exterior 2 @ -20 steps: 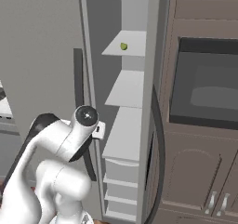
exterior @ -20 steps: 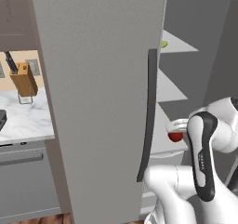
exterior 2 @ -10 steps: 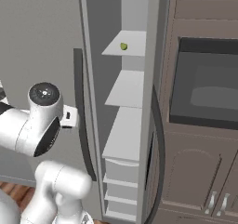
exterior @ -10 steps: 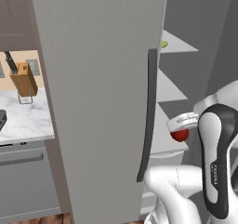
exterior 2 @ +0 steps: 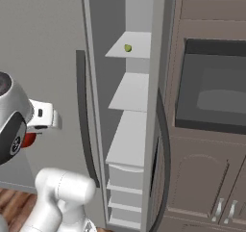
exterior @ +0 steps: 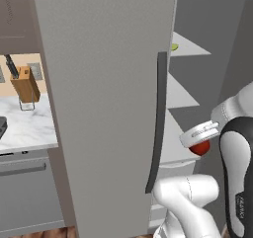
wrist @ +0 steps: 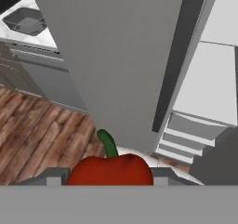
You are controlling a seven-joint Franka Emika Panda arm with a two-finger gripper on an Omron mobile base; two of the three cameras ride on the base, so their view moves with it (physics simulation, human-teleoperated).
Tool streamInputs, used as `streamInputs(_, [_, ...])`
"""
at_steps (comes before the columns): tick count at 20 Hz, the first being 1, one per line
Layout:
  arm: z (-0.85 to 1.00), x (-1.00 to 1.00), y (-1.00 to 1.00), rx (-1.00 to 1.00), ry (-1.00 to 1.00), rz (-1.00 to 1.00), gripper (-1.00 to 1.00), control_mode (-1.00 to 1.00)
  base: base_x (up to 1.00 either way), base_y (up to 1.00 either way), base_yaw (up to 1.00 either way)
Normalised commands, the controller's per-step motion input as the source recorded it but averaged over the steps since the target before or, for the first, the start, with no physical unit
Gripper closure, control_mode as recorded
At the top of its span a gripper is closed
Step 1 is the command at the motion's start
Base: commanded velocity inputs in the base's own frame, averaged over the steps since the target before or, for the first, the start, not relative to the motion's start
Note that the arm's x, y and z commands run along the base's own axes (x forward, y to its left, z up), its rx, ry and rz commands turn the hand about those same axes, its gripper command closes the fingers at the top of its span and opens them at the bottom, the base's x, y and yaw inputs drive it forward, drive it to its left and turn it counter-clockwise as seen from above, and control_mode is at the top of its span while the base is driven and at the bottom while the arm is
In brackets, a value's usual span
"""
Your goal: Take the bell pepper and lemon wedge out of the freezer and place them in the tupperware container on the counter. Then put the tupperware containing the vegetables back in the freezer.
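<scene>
My gripper (wrist: pixel 110 178) is shut on the red bell pepper (wrist: pixel 111 166), whose green stem points up; the pepper (exterior: pixel 200 148) hangs in the air beside the open freezer, just right of its broad grey door (exterior: pixel 104 99). From the right base the pepper (exterior 2: pixel 29 140) peeks out under the white hand. The lemon wedge (exterior 2: pixel 128 48) lies on an upper freezer shelf, also visible as a pale sliver (exterior: pixel 174 47). A grey tupperware container (wrist: pixel 27 21) sits on the white counter (wrist: pixel 44 38) beyond the door's far side.
The door's long dark handle (exterior: pixel 157 123) runs close to my hand. A knife block (exterior: pixel 25 84) stands on the marble counter (exterior: pixel 24 126). A dark oven (exterior 2: pixel 216 91) is set in the brown cabinets right of the freezer. Wooden floor (wrist: pixel 37 135) lies below.
The arm has swung back and toward the door side, carrying the bell pepper a little away from the freezer shelves. The lemon wedge and door have not moved.
</scene>
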Motion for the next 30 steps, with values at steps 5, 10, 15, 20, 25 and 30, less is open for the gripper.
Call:
streamInputs(5, [0.46,-0.09,-0.2,-0.01,-0.01,-0.06,1.0,-1.0,0.0,0.0,0.0])
streamInputs(10, [0.49,0.0,-0.13,0.0,0.0,-0.02,1.0,-1.0,0.0,0.0,0.0])
streamInputs(15, [0.09,-0.01,0.0,0.0,0.01,0.0,1.0,-1.0,0.0,0.0,0.0])
streamInputs(20, [0.0,0.0,0.0,0.0,0.0,0.0,1.0,-1.0,0.0,0.0,0.0])
streamInputs(25, [0.0,-0.15,0.0,0.0,-0.06,0.0,1.0,-1.0,0.0,0.0,0.0])
streamInputs(30, [0.0,0.0,0.0,0.0,0.0,0.0,1.0,1.0,-0.88,0.12,0.02])
